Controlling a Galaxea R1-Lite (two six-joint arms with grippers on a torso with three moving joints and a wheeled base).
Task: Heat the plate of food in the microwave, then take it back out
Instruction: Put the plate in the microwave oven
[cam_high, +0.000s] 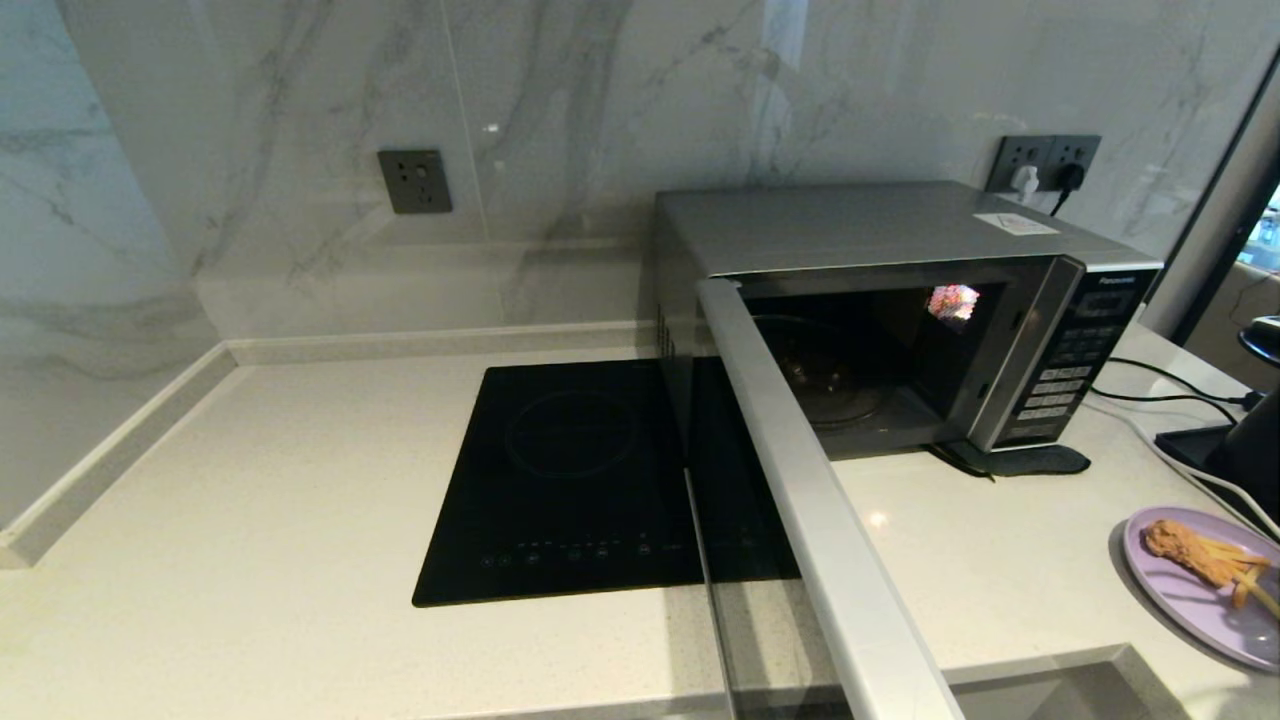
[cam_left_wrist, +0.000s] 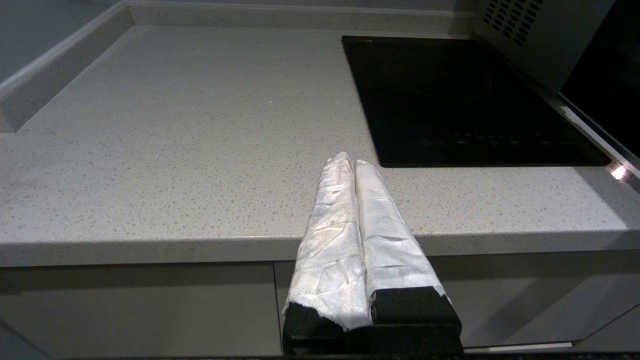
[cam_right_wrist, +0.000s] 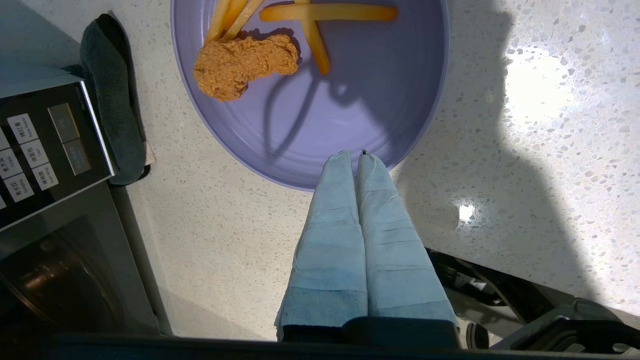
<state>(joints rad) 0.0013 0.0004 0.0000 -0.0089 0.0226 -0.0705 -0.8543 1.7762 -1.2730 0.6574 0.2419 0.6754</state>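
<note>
The microwave (cam_high: 900, 310) stands with its door swung wide on the counter (cam_high: 250, 480), the plate of food (cam_right_wrist: 320, 90) resting beside it. The right gripper (cam_right_wrist: 356, 159) hangs above the plate's rim, fingers pressed together and empty. The left gripper (cam_left_wrist: 350, 162), likewise closed on nothing, sits parked at the counter's front edge.

One microwave (cam_high: 900, 300), one hob (cam_high: 580, 480), one plate (cam_right_wrist: 350, 115) with one chicken piece (cam_right_wrist: 240, 65) and about four fries (cam_right_wrist: 325, 12), two wall sockets (cam_high: 414, 181), two grippers (cam_left_wrist: 348, 162) (cam_right_wrist: 352, 157), one dark cloth (cam_right_wrist: 112, 100)

Each hand (cam_left_wrist: 354, 162) (cam_right_wrist: 356, 155) — two tape-wrapped fingers on black mounts.
</note>
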